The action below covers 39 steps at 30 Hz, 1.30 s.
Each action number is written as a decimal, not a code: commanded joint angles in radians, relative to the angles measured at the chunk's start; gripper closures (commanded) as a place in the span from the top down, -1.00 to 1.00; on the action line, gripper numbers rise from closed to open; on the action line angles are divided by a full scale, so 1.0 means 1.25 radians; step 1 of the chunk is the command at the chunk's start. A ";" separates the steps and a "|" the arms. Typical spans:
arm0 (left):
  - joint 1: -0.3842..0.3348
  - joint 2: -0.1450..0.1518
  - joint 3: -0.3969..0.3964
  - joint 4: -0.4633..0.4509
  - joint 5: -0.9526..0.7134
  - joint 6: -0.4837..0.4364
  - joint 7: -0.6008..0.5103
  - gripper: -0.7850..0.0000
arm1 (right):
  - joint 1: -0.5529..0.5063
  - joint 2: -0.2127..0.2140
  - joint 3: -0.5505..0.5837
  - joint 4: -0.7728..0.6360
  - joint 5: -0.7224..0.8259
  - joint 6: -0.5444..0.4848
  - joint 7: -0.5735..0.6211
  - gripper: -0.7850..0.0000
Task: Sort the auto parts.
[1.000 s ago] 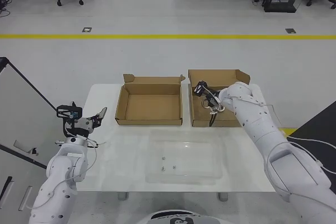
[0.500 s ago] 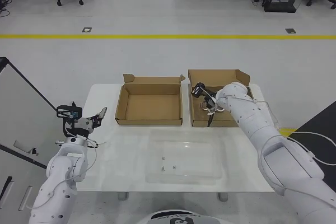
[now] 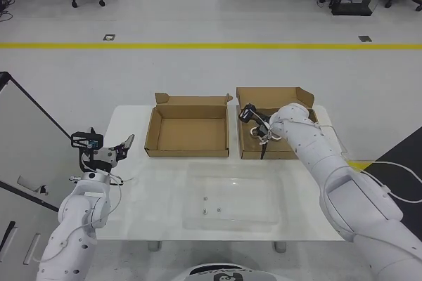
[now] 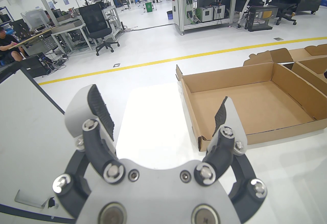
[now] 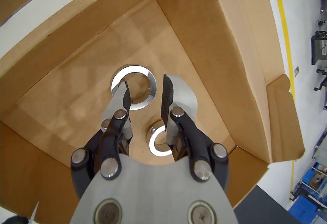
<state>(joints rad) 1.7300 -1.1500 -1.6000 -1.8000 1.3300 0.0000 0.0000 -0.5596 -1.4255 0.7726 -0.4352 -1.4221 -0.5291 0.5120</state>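
Two metal rings lie flat on the floor of the right cardboard box (image 5: 204, 18): a larger ring (image 5: 134, 69) and a smaller ring (image 5: 159, 152), near each other but not touching. The smaller ring has a little screw in its side. The right gripper (image 5: 146, 80) hangs over them, pointing down into this box. Its fingers (image 5: 167, 92) stand a narrow gap apart and there is nothing between them (from the wrist camera one fingertip covers a part of the larger ring's rim, and I cannot tell if it touches the ring).

In the top view a second cardboard box (image 3: 188, 151) stands just beside the first one, on its left, both at the far side of the white table (image 3: 148, 204). Nearer to the robot, in the middle of the table, there is a clear plastic tray (image 3: 267, 218) with a few small pieces in it, too small to name.

The left gripper (image 4: 158, 93) is at the left edge of the table, well apart from both boxes, fingers spread wide and holding nothing
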 commanded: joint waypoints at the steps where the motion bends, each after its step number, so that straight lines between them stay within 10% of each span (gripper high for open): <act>1: 0.000 0.000 0.000 0.000 0.000 0.000 0.000 1.00 | 0.001 -0.001 0.001 0.004 0.003 -0.001 -0.011 -0.29; 8: 0.000 0.000 0.000 0.000 0.000 0.000 0.000 1.00 | 0.003 0.006 0.010 0.004 -0.001 -0.008 -0.051 -0.04; 9: 0.000 0.000 0.000 0.000 0.000 0.000 0.000 1.00 | 0.002 0.009 0.013 0.002 0.000 -0.010 -0.057 0.22; 10: 0.000 0.000 0.000 0.000 0.000 0.000 0.000 1.00 | 0.002 0.011 0.016 -0.001 0.001 -0.010 -0.064 1.00; 26: 0.000 0.000 0.000 0.000 0.000 0.000 0.000 1.00 | -0.159 0.133 0.164 -0.324 -0.058 -0.095 -0.212 1.00; 39: 0.000 0.000 0.000 0.000 0.000 0.000 0.000 1.00 | -0.447 0.254 0.491 -0.752 0.006 -0.374 -0.243 1.00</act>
<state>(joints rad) 1.7300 -1.1500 -1.6000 -1.8000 1.3300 0.0000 0.0000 -1.1049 -1.1136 1.3594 -1.3625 -1.4275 -0.9634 0.2153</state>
